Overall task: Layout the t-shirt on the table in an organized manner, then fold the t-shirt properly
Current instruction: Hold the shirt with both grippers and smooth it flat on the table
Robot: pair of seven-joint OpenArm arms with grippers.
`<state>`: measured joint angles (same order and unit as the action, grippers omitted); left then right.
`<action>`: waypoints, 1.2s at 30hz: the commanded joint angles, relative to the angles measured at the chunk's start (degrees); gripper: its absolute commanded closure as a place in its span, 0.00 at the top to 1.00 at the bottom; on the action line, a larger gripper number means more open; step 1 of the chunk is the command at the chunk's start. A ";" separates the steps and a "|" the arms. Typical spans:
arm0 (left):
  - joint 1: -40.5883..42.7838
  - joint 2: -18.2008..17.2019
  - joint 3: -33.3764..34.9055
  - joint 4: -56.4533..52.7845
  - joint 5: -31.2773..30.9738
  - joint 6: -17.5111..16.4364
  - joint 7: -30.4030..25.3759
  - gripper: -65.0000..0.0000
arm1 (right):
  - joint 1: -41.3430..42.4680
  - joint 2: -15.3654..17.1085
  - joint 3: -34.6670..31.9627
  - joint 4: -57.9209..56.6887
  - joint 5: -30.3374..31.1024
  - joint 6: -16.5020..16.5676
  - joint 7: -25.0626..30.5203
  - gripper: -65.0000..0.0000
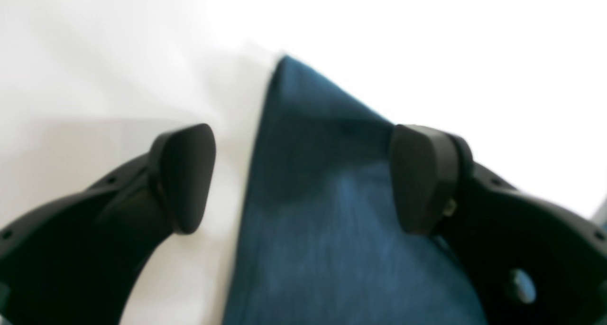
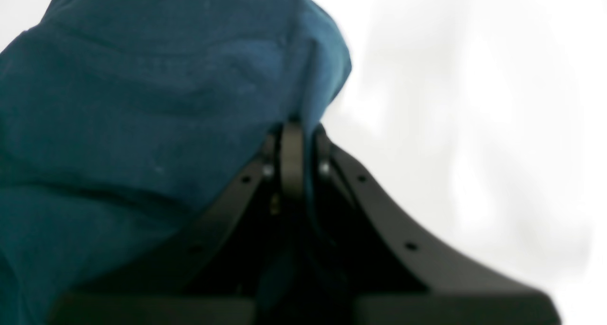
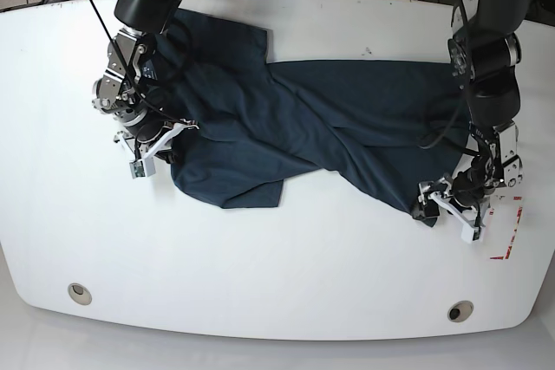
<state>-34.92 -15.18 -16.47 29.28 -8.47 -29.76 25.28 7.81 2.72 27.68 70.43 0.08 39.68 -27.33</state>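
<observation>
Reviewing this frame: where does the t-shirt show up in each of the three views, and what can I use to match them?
Left wrist: the t-shirt fills the lower centre, a corner pointing up between the open left gripper.
Right wrist: it covers the left half, pinched in the shut right gripper.
Base: it sprawls twisted across the upper middle of the table.
Shared landmark: the white table under the dark cloth.
</observation>
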 commanded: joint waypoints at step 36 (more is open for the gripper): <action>7.62 1.69 -0.63 26.50 0.60 -7.38 15.56 0.00 | 0.23 0.31 -0.21 15.85 -1.44 0.32 -8.58 0.00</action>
<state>-26.57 -12.73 -16.78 50.02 -7.05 -36.99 40.21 6.59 2.52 27.64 82.48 -2.57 39.94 -36.36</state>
